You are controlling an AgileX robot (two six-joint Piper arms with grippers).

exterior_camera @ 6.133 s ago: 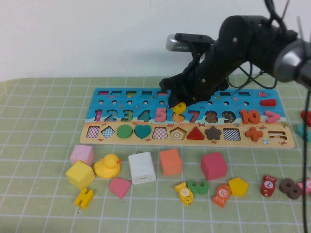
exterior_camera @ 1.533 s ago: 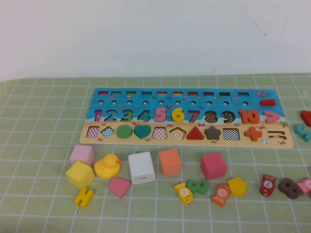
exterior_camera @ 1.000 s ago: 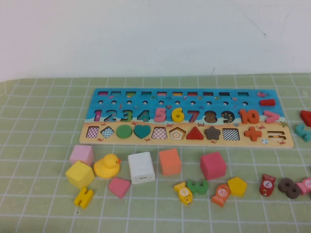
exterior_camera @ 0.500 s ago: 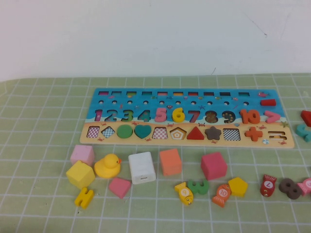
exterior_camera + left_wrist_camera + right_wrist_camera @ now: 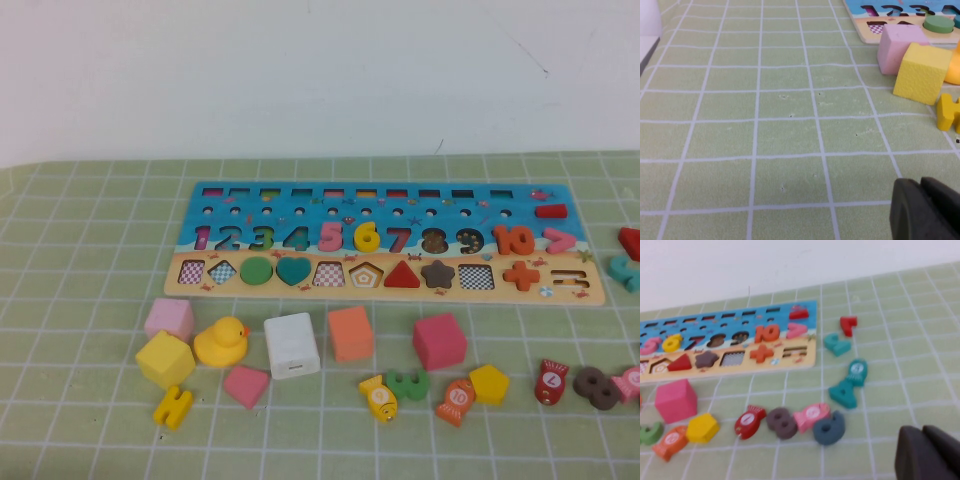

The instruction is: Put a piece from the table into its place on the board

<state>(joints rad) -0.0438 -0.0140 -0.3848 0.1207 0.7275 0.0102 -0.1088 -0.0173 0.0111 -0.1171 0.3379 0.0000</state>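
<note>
Both wrist views only: left gripper (image 5: 925, 210), right gripper (image 5: 927, 452)

Left hand (image 5: 927, 210) dark matte rounded fingertips low over the mat, right hand (image 5: 927, 452) same dark moulded shape

A yellow duck (image 5: 221, 342) stands on the green checked bench (image 5: 80, 260), between a yellow cube (image 5: 165, 359) and a white block (image 5: 291, 345). A pink cube (image 5: 169, 319) touches the yellow one. An orange cube (image 5: 350, 333) and a red cube (image 5: 439, 341) stand further right, apart.
</note>
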